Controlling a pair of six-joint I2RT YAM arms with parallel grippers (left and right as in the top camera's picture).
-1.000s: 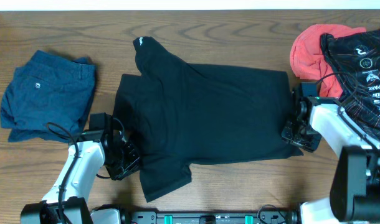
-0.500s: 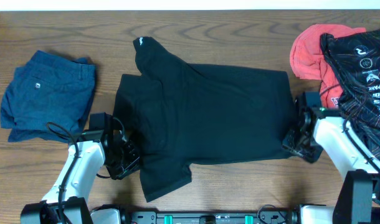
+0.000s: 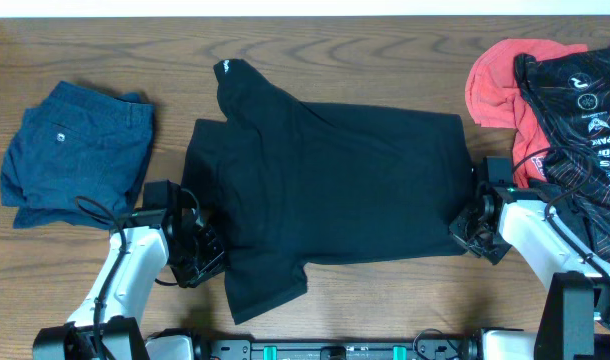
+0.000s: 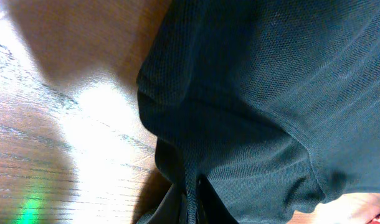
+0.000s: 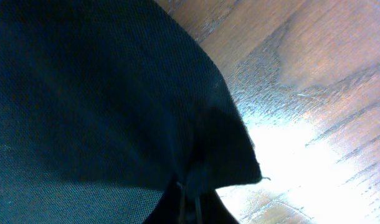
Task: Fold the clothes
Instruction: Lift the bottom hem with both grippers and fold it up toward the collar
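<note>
The clothes, a soft black garment [image 3: 325, 190] with a small white logo mark [image 3: 225, 68] at its upper left tip, lie spread flat across the middle of the table. At the garment's lower left edge my left gripper [image 3: 207, 258] is shut on a pinched fold of the fabric; the left wrist view shows that fold [image 4: 190, 180] running down between the fingers. My right gripper [image 3: 463, 232] is shut on the lower right corner. The right wrist view shows this corner [image 5: 233, 162] drawn into the closed jaws.
Folded navy blue shorts [image 3: 75, 150] lie at the far left. A red cloth [image 3: 500, 85] and a black printed jersey [image 3: 585, 110] are piled at the right edge, close behind my right arm. Bare wood table [image 3: 385, 50] runs along the back.
My right gripper has moved slightly down onto the garment's lower right corner and gone from open to shut on it. The left gripper and the garment have stayed in place.
</note>
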